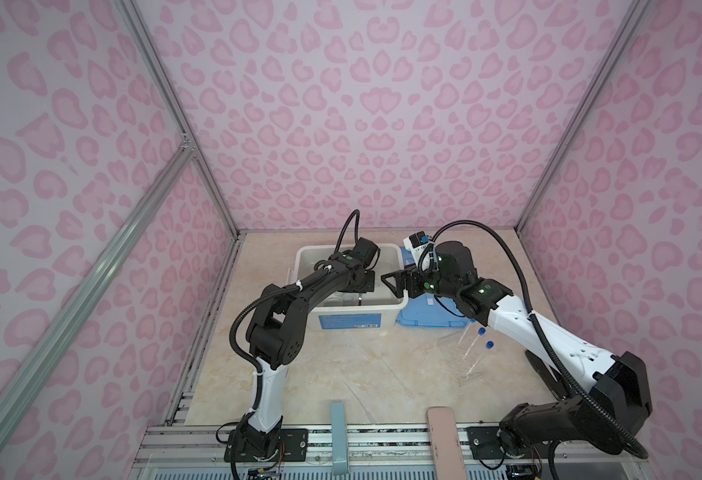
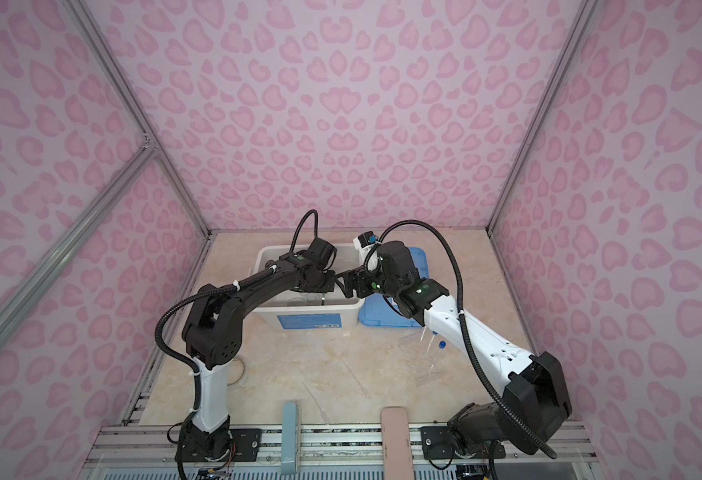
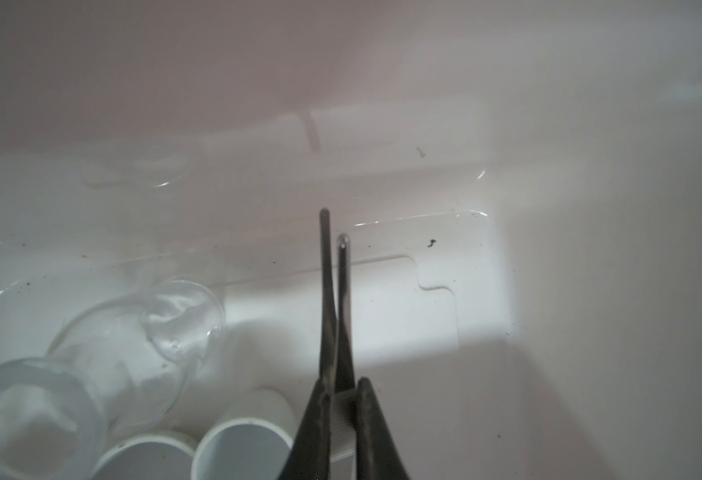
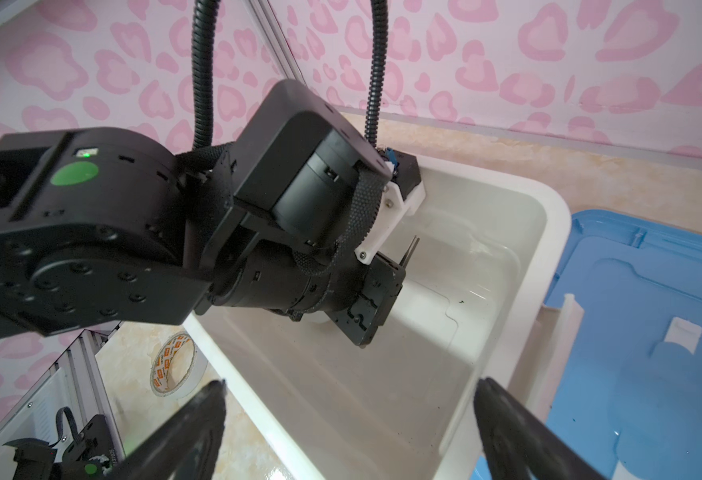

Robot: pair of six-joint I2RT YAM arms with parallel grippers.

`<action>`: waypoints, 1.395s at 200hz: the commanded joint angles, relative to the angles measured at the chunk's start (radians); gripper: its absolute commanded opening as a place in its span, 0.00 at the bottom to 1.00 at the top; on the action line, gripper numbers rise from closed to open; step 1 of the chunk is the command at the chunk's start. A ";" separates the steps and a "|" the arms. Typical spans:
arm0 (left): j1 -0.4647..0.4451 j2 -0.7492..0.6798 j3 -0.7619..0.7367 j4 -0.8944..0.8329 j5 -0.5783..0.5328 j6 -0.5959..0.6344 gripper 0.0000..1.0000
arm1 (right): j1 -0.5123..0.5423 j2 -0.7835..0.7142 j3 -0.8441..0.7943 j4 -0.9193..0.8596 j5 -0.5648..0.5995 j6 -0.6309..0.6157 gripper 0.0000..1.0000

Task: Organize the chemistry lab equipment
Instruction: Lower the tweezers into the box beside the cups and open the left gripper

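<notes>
Marble tabletop (image 1: pixel 341 374) is bearing a white tub (image 1: pixel 349 312) holding two dishes (image 3: pixel 241 449), a glass cup (image 3: pixel 183 324) and the left gripper (image 3: pixel 343 399) clamping tweezers (image 3: pixel 332 291), while the right gripper (image 4: pixel 349 382) is gaping over its rim, blue-capped tubes (image 1: pixel 474 347) lying outside.

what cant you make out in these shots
Tub floor, both top views: mostly hidden by the left arm.
Dishes, left wrist view: cut off by the picture edge.
Tweezers rear end, left wrist view: behind the left gripper, off the edge.
Tubes, a top view: clear bodies too faint to trace.
</notes>
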 commanded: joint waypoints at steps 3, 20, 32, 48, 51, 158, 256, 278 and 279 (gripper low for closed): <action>0.001 0.011 -0.011 0.023 -0.004 -0.032 0.04 | 0.002 0.010 -0.001 0.016 -0.008 0.003 0.94; 0.001 0.017 -0.028 0.031 0.001 -0.053 0.06 | 0.003 0.011 -0.001 0.015 -0.004 0.003 0.93; 0.001 0.011 -0.051 0.053 -0.002 -0.063 0.08 | 0.003 0.010 -0.003 0.014 -0.002 0.002 0.94; 0.001 0.011 -0.063 0.066 0.004 -0.065 0.10 | 0.003 0.007 -0.004 0.012 0.002 0.000 0.94; 0.000 0.012 -0.064 0.066 0.006 -0.066 0.10 | 0.003 0.008 -0.005 0.012 0.001 0.000 0.93; 0.000 -0.010 -0.073 0.061 -0.005 -0.074 0.35 | 0.007 0.004 -0.009 0.008 0.012 -0.001 0.93; -0.004 -0.231 -0.054 -0.003 -0.025 -0.069 0.58 | 0.008 -0.039 0.012 -0.036 0.033 -0.032 0.94; -0.011 -0.324 -0.068 -0.012 -0.009 -0.082 0.76 | 0.013 -0.068 0.038 -0.087 0.053 -0.056 0.95; -0.011 -0.330 -0.069 -0.013 -0.008 -0.082 0.77 | 0.013 -0.070 0.038 -0.089 0.057 -0.056 0.95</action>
